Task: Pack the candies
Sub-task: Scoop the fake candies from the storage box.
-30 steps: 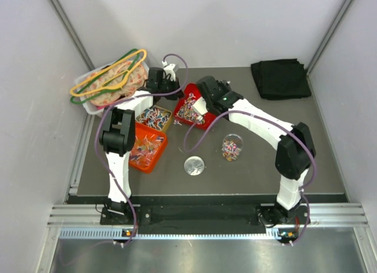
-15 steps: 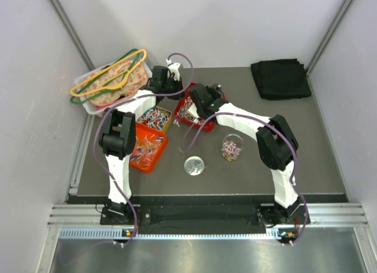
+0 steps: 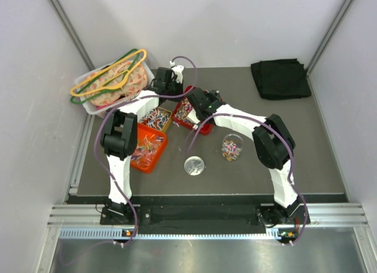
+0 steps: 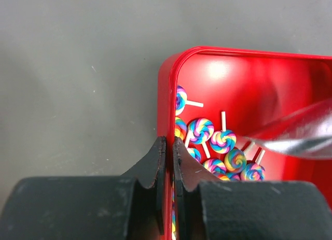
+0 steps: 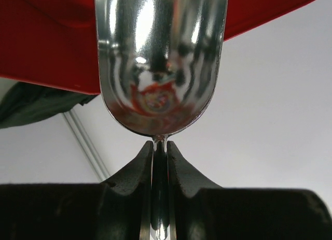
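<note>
A red tray holds swirl-coloured candies on white sticks. My left gripper is shut on the tray's left rim, one finger inside and one outside. My right gripper is shut on the thin handle of a shiny metal scoop, whose bowl is against the red tray. The scoop's edge also shows in the left wrist view, over the candies. In the top view both grippers meet at the red tray at mid-back. I cannot tell whether the scoop holds any candies.
A clear jar with candies stands in front of the red tray, its lid lying to its left. An orange tray and a yellow tray hold more candies. A bin with hangers is back left, a black cloth back right.
My right arm has moved down, bringing the scoop lower over the red tray. My left gripper has stayed at the tray's rim.
</note>
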Tool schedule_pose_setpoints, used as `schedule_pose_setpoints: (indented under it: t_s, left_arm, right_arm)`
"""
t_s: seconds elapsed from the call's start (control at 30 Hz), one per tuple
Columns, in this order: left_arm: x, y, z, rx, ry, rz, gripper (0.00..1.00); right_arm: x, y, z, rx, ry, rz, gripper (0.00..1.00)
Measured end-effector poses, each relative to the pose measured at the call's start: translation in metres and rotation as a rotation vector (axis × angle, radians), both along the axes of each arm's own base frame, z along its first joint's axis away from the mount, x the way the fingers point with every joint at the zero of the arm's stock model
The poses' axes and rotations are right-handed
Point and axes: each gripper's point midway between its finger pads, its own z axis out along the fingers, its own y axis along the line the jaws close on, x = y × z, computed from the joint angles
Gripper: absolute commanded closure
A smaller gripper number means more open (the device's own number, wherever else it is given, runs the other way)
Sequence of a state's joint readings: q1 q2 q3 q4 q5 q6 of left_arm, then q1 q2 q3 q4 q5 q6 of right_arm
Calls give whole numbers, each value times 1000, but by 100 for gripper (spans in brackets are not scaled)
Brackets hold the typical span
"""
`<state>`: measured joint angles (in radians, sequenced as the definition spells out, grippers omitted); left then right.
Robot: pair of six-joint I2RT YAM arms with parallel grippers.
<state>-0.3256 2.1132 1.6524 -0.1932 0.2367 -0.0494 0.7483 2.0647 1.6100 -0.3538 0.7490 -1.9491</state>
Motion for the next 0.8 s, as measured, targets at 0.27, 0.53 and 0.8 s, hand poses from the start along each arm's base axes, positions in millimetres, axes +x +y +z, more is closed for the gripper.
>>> schedule_pose_setpoints:
  t_s: [0.27,0.53,0.8]
  left_arm:
    - [-2,-2,-6,35,3,5,100]
    - [-8,3,-19,72,40,17,100]
    - [-8,7,-24,86,51,31,100]
  right_arm:
    - [-17,12,-18,78,66,-2,100]
    - [-21,16,-40,192,128,-70,100]
    - [-24,19,-50,257,168,-113,100]
